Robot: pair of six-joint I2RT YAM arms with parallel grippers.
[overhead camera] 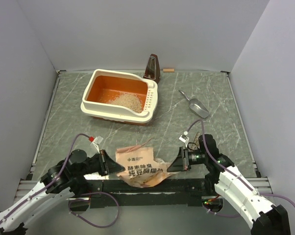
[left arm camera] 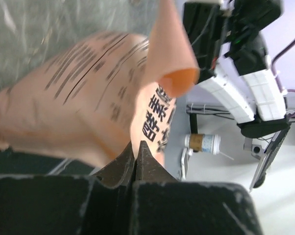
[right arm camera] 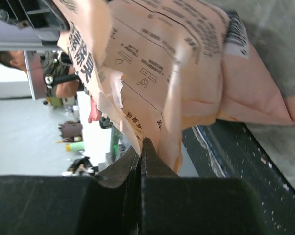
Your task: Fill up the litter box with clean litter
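The cream-white litter box (overhead camera: pixel 140 117) with its orange inside stands at the back centre of the table. A loose heap of pale clean litter (overhead camera: pixel 126 101) lies in it. A crinkled tan printed bag (overhead camera: pixel 140 166) hangs between the arms at the near edge. My left gripper (overhead camera: pixel 122 168) is shut on the bag's left edge, with the bag (left arm camera: pixel 84 98) pinched at the left gripper's (left arm camera: pixel 136 145) tips. From the other side my right gripper (overhead camera: pixel 169 168) is shut on the bag's right edge, and paper of the bag (right arm camera: pixel 182 63) is caught at the right gripper's (right arm camera: pixel 141 142) tips.
A metal scoop (overhead camera: pixel 197 107) lies on the table right of the litter box. A dark metronome (overhead camera: pixel 152 68) stands behind the box. White walls close in the left, right and back. A black rail (overhead camera: pixel 186 183) runs along the near edge below the bag.
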